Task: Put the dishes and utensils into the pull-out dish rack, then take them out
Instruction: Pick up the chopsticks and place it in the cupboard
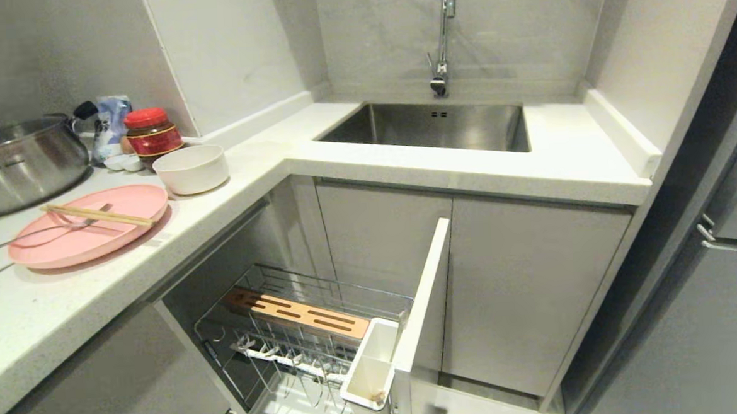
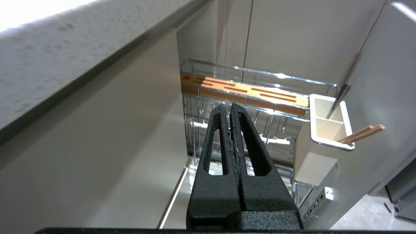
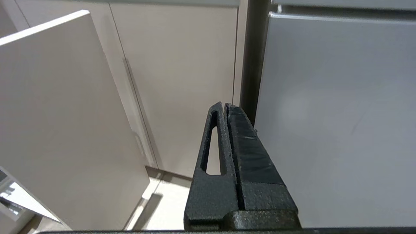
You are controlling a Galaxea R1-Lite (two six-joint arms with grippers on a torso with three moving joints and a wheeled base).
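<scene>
the pull-out dish rack [image 1: 299, 337] stands open, but the plate [image 1: 86, 228], bowl [image 1: 191, 169], fork [image 1: 42, 233] and chopsticks [image 1: 98, 215] sit on the counter [image 1: 39, 306]. my left gripper [image 2: 230, 110] and right gripper [image 3: 224, 109] are closed on nothing, so loading seems unstarted.

Pull-out dish rack [image 1: 299, 337] stands open with some utensils in its holder; chopsticks [image 1: 98, 215] and fork [image 1: 42, 233] lie across plate [image 1: 86, 244] on counter [image 1: 33, 313], bowl [image 1: 191, 169] beside.

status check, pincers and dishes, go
Left pincer, right pincer both shut, empty. Fork, chopsticks on plate, bowl beside. Dish rack pulled out, no obstruction seen.
</scene>
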